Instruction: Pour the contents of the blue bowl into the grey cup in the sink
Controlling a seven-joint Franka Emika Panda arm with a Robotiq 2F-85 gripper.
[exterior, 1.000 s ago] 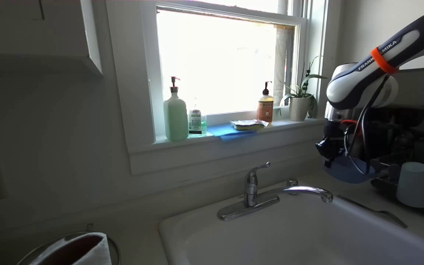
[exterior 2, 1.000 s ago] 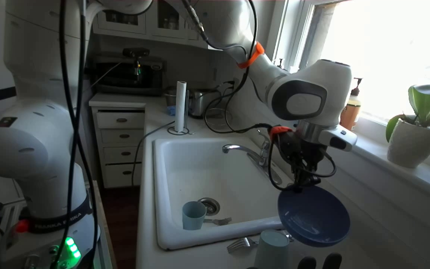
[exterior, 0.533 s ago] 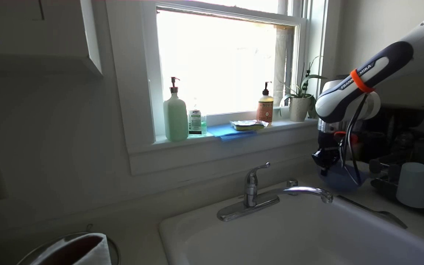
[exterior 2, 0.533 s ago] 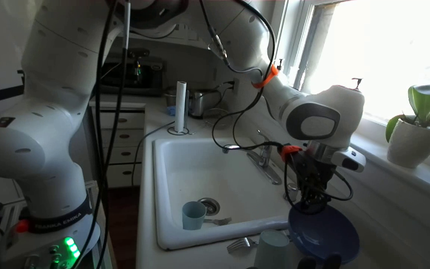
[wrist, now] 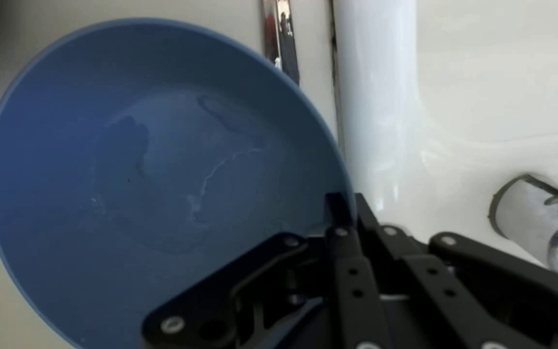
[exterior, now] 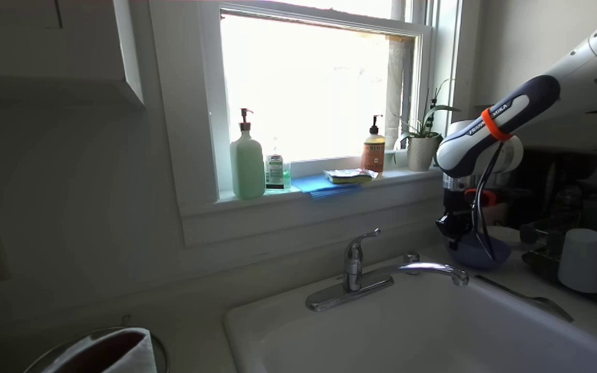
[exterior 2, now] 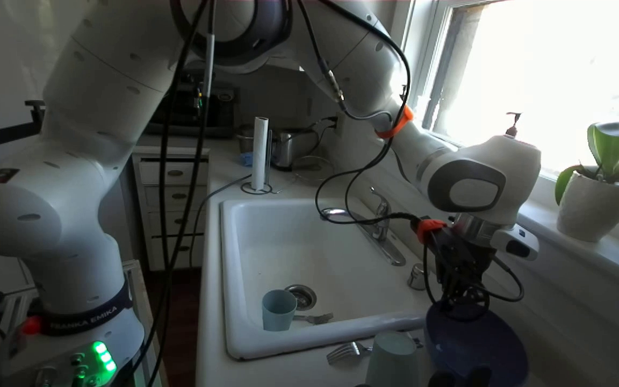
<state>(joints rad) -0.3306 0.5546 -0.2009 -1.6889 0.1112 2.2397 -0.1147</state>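
Pincer [wrist: 350,208]: narrow, gripping the blue bowl [wrist: 177,160] by its rim | Bowl: left of pincer in wrist view, over bench [exterior 2: 288,373], just beside sink [exterior 2: 315,334] | Grey cup [exterior 2: 277,314]: in sink, near drain [exterior 2: 303,295]

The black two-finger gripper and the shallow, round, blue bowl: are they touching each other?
Touching. In the wrist view, the black gripper is shut on the rim of the blue bowl, one fingertip inside and one outside.
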